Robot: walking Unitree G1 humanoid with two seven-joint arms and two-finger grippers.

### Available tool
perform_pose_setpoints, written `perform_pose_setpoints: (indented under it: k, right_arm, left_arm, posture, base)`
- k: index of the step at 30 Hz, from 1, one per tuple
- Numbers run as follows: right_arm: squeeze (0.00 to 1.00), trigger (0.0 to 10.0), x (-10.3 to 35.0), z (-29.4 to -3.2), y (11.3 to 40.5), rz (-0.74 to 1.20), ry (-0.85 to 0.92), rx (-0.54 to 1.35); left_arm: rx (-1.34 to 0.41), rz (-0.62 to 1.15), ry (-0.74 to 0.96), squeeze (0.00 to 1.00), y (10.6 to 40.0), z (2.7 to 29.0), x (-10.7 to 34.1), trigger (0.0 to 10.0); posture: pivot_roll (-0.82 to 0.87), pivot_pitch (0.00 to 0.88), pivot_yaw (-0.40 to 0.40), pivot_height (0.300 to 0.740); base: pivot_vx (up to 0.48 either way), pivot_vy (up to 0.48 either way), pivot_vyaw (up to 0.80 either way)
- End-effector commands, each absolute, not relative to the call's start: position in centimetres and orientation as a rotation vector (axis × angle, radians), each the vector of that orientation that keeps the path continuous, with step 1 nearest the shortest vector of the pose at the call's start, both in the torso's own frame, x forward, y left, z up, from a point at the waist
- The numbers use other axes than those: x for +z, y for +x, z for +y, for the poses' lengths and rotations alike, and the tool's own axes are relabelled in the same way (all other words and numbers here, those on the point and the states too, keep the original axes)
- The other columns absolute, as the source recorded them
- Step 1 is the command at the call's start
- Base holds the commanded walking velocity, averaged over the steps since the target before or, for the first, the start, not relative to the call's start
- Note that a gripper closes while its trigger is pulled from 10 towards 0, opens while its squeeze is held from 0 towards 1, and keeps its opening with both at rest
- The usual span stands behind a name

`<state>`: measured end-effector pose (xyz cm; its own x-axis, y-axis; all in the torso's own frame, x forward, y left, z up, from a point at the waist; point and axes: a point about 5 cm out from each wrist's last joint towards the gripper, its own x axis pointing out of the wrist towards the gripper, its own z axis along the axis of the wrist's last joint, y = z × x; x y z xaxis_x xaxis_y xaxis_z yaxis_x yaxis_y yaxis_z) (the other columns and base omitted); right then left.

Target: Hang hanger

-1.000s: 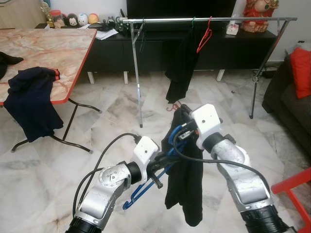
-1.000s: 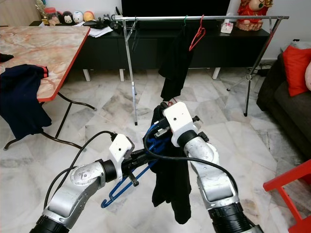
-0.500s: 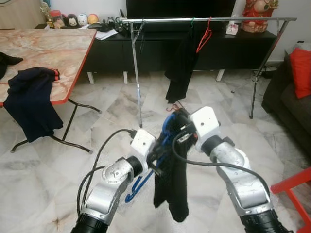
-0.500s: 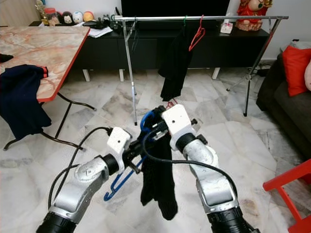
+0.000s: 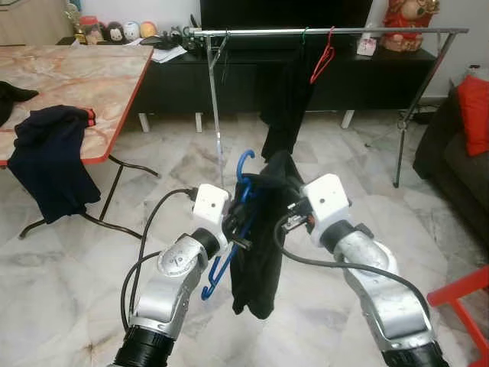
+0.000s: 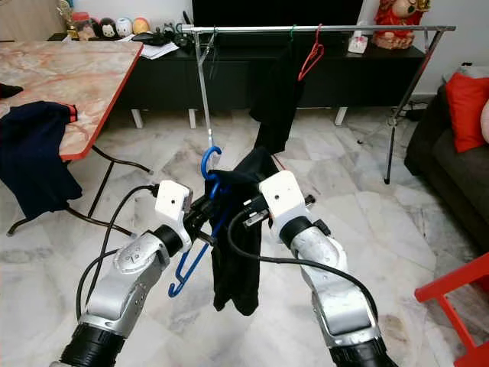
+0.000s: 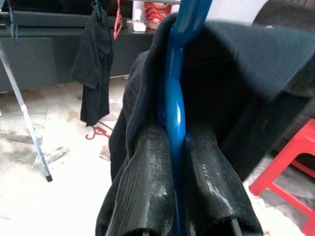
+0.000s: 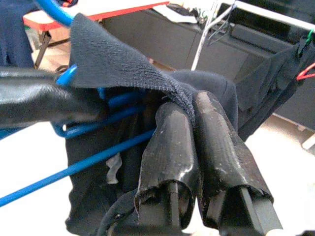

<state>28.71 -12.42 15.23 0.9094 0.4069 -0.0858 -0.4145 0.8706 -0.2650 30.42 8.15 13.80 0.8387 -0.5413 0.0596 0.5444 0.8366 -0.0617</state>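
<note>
Left end effector raised blue hanger w/ garment.

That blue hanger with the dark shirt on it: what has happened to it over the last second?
The left arm has lifted it. The blue hanger now stands higher, its hook pointing up toward the rail, and the dark shirt hangs higher off the floor. The left tool stays clamped on the hanger, the right tool on the shirt's cloth. The rail, the clothes on it and the table are as before.
</note>
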Motion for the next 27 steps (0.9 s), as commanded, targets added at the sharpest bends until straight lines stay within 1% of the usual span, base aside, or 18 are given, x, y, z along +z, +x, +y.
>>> perform_pose_setpoints:
  k: [1,2,5,16,20,23,27]
  right_arm:
    - [0.00,0.0,16.1,-12.2,28.4,-0.012,-0.276,0.445]
    - [0.00,0.0,16.6,-11.6,28.0,-0.039,-0.258,0.503]
    - [0.00,0.0,17.0,-11.1,27.6,-0.053,-0.246,0.548]
    - [0.00,0.0,16.8,-10.1,26.1,-0.042,-0.284,0.723]
    - [0.00,0.0,16.4,-10.6,26.0,-0.017,-0.308,0.720]
    - [0.00,0.0,15.7,-12.2,26.3,0.032,-0.335,0.648]
    - [0.00,0.0,15.1,-13.6,26.2,0.068,-0.361,0.613]
  left_arm:
    - [-0.573,-0.069,-0.092,0.00,30.8,8.1,14.4,10.0]
    - [-0.580,-0.070,-0.116,0.00,30.7,8.0,14.5,10.0]
    - [-0.587,-0.071,-0.126,0.00,30.7,7.8,14.6,10.0]
    - [-0.633,-0.069,-0.135,0.00,30.3,7.3,14.5,10.0]
    - [-0.635,-0.071,-0.133,0.00,30.3,7.3,14.6,10.0]
    - [-0.627,-0.077,-0.132,0.00,30.4,7.6,14.7,10.0]
    - [-0.624,-0.079,-0.131,0.00,30.4,7.8,14.7,10.0]
  posture:
    - [-0.12,0.000,-0.028,0.740]
    - [-0.12,0.000,-0.025,0.740]
    - [-0.13,0.000,-0.024,0.740]
    - [-0.13,0.000,-0.023,0.740]
    - [-0.13,0.000,-0.023,0.740]
    - [-0.13,0.001,-0.024,0.740]
    - [-0.12,0.000,-0.023,0.740]
  base:
    - [0.000,0.000,0.00]
    - [0.000,0.000,0.00]
    - [0.000,0.000,0.00]
    - [0.000,0.000,0.00]
    - [0.000,0.000,0.00]
    - [0.000,0.000,0.00]
    - [0.000,0.000,0.00]
